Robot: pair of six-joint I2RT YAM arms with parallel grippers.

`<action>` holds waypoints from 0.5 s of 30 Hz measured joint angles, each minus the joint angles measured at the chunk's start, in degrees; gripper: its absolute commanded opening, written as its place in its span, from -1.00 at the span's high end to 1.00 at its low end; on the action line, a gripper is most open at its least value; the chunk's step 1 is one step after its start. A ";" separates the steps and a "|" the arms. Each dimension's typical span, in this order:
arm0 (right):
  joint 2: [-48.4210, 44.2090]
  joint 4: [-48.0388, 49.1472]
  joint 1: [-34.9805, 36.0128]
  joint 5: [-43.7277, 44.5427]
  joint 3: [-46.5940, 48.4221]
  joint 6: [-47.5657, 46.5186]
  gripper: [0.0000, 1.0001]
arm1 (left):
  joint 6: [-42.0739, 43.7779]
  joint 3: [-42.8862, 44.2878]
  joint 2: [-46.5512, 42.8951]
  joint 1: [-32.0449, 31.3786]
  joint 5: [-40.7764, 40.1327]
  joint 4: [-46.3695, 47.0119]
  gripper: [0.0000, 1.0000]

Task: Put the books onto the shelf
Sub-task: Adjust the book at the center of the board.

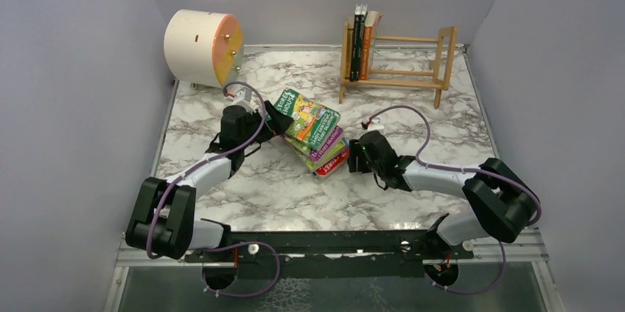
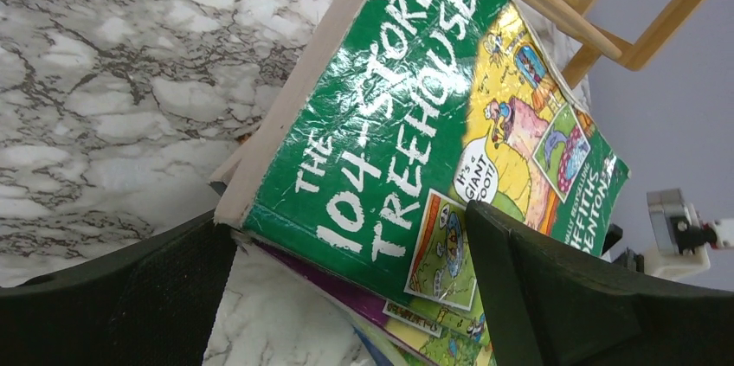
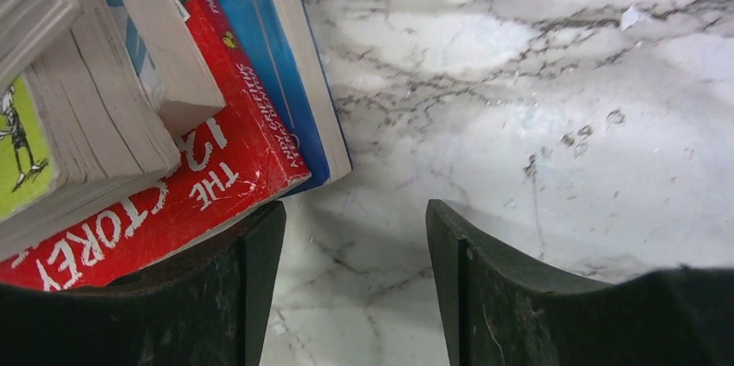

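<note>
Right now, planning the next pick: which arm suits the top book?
Left. The left hand, open, straddles the green top book; the right hand sits low beside the red book, holding nothing.

A fanned stack of books (image 1: 317,135), green one topmost, lies near the wooden shelf (image 1: 402,82), where others stand upright.

Robot lab test cell, not a home: marble-print bench (image 1: 309,201) boxed in by plain lilac-grey panels (image 1: 66,105) on three sides, left arm (image 1: 206,172) and right arm (image 1: 442,175) bolted to a metal rail (image 1: 332,242), purple cables (image 1: 401,108) exposed. Props only: wooden shelf (image 1: 398,61) beyond the right gripper (image 1: 351,157), cream drum (image 1: 199,46) beyond the left gripper (image 1: 276,122)
</note>
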 measured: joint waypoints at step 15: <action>6.97 0.42 -6.25 -0.59 7.45 -3.96 -0.22 | -1.27 -4.22 -6.64 -2.80 -2.12 -2.75 -0.90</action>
